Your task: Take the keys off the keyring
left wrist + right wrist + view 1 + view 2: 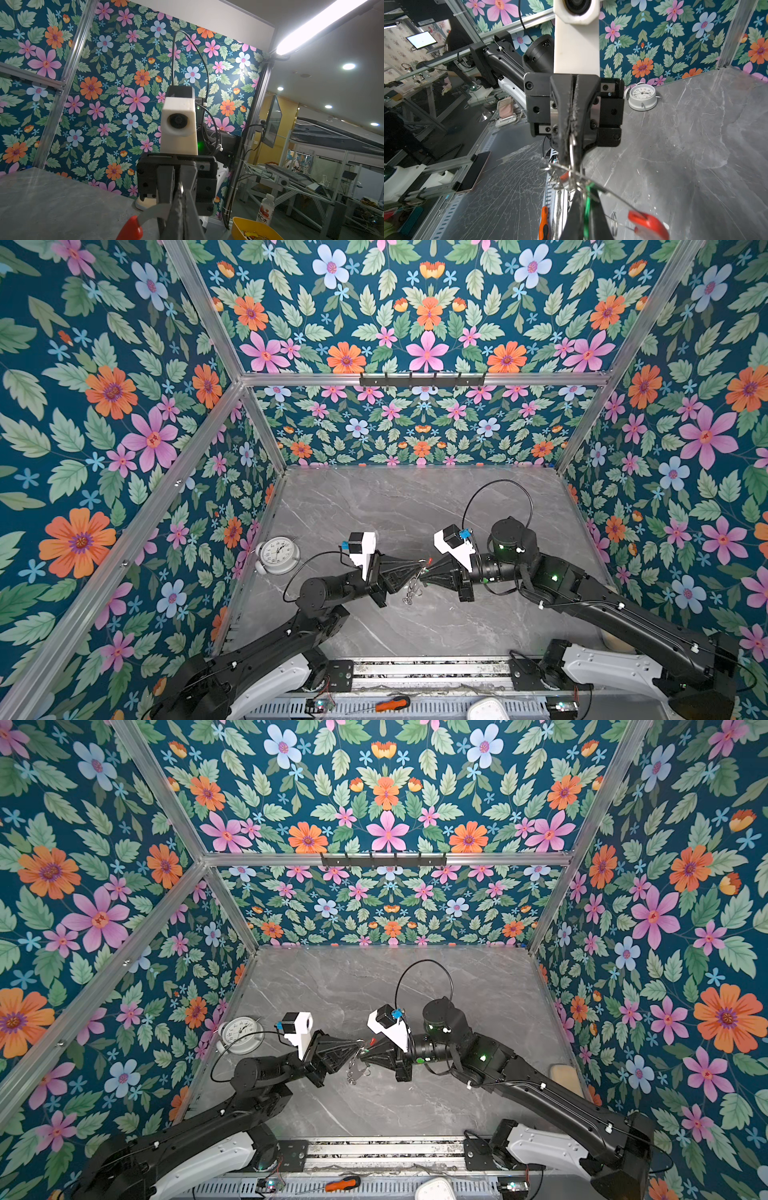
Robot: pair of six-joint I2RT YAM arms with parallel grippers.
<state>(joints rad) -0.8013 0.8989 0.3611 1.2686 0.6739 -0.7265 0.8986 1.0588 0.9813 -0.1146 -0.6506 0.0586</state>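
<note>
Above the table (374, 510), keyring (648, 225) in the closed left gripper (415, 566), green-tagged keys (409, 594) in the closed right gripper (423, 578)

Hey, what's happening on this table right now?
Two robot arms meet tip to tip above the table. The left gripper is shut on the keyring; the right gripper is shut on the green tag. The keys dangle below, still on the ring. A clock stands aside, untouched.

Two readable bits on show: the plastic bottle (266, 208) carries a label reading "C水", and the white alarm clock (642, 96) shows hour numerals around its dial, 12 clearest.
</note>
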